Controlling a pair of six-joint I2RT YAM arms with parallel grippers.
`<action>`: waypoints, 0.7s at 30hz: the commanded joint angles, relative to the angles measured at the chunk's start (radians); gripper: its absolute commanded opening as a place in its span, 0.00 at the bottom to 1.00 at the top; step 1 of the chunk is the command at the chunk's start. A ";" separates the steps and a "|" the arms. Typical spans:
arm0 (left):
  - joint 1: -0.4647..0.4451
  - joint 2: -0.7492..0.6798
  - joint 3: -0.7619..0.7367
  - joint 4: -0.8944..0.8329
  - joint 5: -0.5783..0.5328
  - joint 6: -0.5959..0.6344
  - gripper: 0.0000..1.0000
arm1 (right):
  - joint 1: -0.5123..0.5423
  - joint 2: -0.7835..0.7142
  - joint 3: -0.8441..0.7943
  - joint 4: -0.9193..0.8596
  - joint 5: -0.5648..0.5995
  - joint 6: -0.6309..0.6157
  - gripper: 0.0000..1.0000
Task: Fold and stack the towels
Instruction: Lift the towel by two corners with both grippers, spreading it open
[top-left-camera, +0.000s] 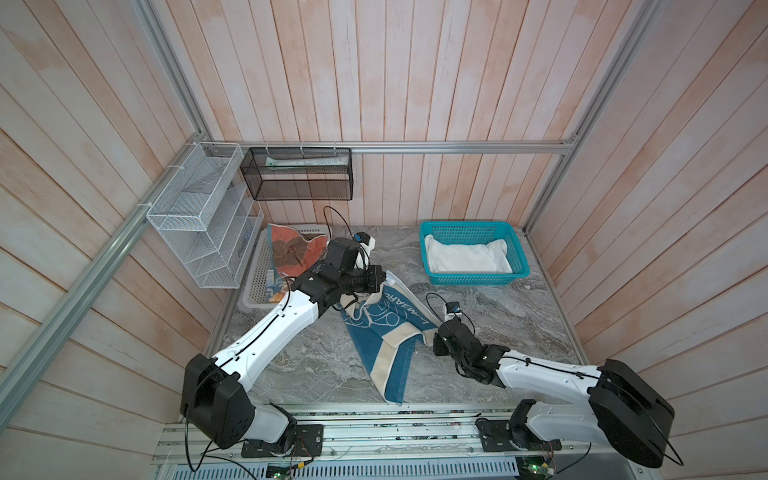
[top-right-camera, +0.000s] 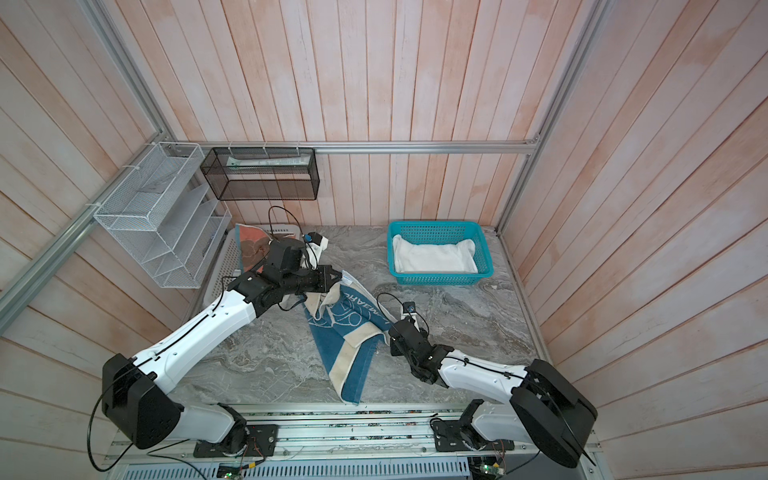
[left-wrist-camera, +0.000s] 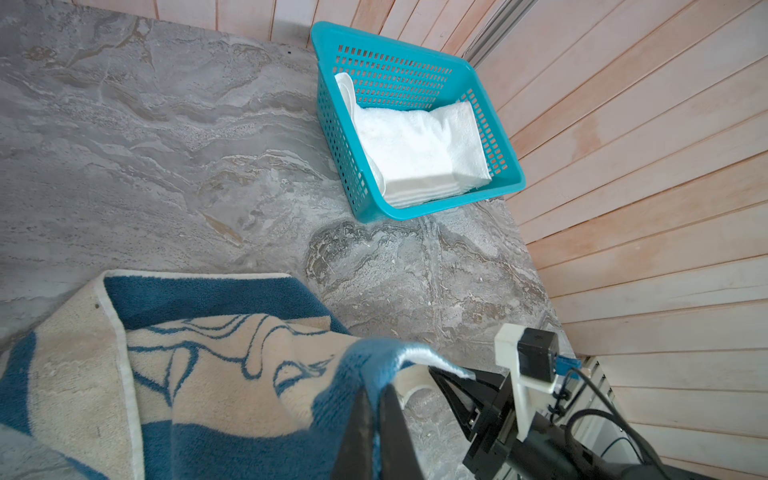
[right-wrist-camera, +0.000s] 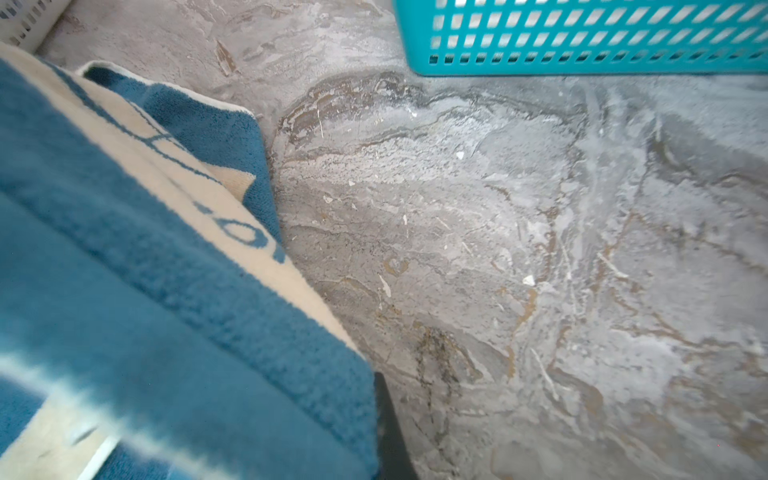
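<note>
- Blue-and-cream terry makes up the Doraemon towel (top-left-camera: 374, 330), which lies rumpled and twisted in the middle of the tabletop (top-left-camera: 498, 332), one end trailing toward the front edge.
- It looks soft, light and limp. It will probably sag from any single hold and drag its pile across the stone rather than slide cleanly.
- The stitched hem and the corners seem the best holds, since a pinch there takes one layer and lets the cloth hang square.
- The left gripper (left-wrist-camera: 376, 399) is clamped together on a raised corner of this towel, with blue cloth bunched between its fingers.
- The right gripper (left-wrist-camera: 438, 371) is closed too, and in the left wrist view it appears to nip the pale hem at a neighbouring edge. The right wrist view shows cloth lying against one finger (right-wrist-camera: 388, 415).
- With two holds taken, pulling them apart should spread the towel flat for folding. Folded-under parts may resist.
- A white towel (top-left-camera: 469, 257) sits folded in the teal basket (top-left-camera: 465, 224) at the back right.
- The coral-orange towel (top-left-camera: 295, 249) is heaped in the white basket (top-left-camera: 255, 270) at the back left, partly hidden by the arm.
- The grey, marble-patterned tabletop looks hard, smooth and flat, with open space between the towel and the teal basket.
- Pale wooden planks wall in three sides. A white wire rack (top-left-camera: 199, 216) and a black mesh shelf (top-left-camera: 299, 174) hang well above the work.
</note>
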 joint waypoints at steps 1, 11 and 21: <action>0.006 -0.085 0.087 -0.048 -0.044 0.063 0.00 | -0.007 -0.130 0.138 -0.193 0.085 -0.067 0.00; 0.005 -0.232 0.308 -0.193 -0.184 0.155 0.00 | -0.028 -0.227 0.683 -0.553 0.070 -0.388 0.00; 0.006 -0.204 0.661 -0.365 -0.202 0.184 0.00 | -0.028 -0.017 1.290 -0.838 0.038 -0.483 0.00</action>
